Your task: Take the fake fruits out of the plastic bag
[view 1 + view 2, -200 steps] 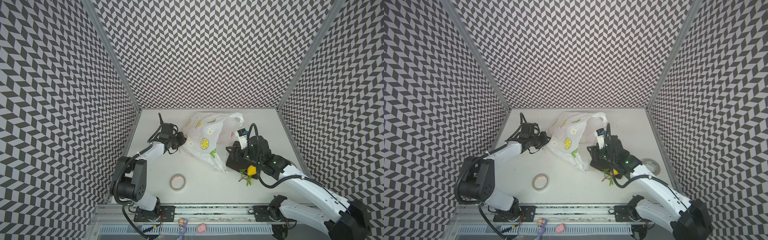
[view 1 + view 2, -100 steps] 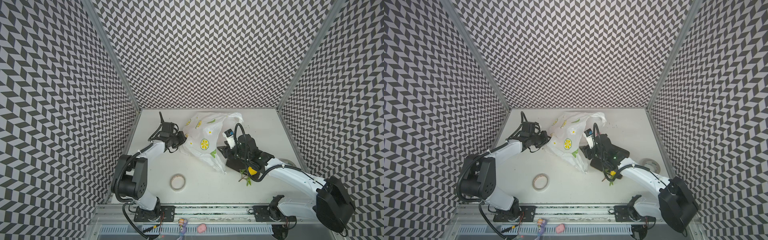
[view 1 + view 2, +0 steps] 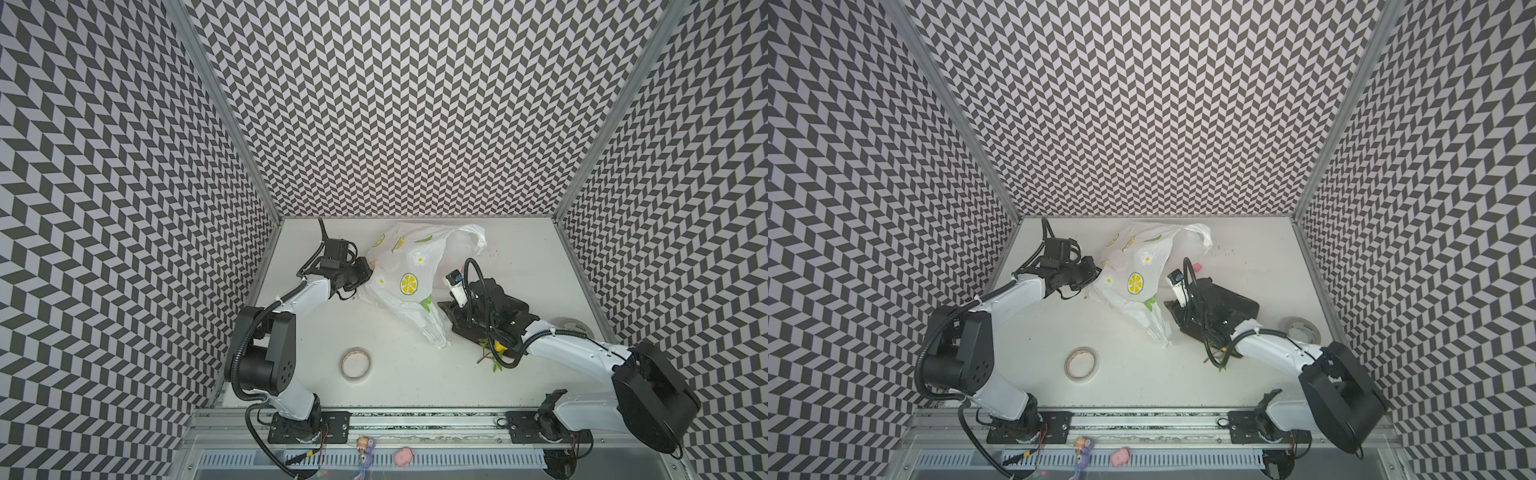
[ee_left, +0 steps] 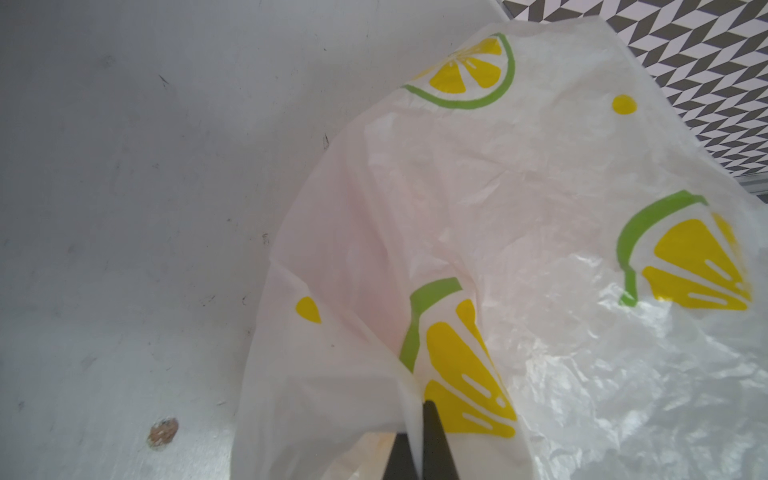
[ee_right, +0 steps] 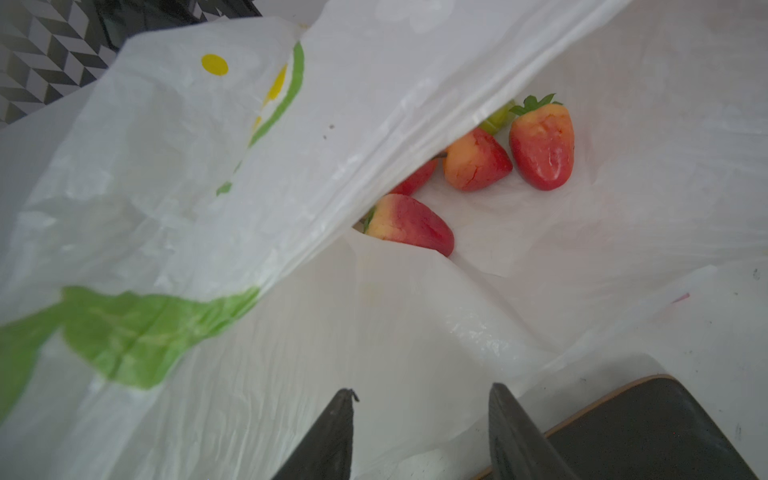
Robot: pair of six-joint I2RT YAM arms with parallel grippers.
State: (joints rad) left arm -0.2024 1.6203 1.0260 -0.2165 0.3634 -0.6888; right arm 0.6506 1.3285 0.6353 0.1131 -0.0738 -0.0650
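Here the left fingers (image 4: 436, 440) pinch the plastic bag (image 3: 409, 266). The right fingers (image 5: 328, 436) stand half open, empty, facing a strawberry (image 5: 542, 149) whose tip points toward them.

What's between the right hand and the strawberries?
Only a rumpled fold of the plastic bag, seen in the right wrist view; nothing else separates the right hand from the strawberries.
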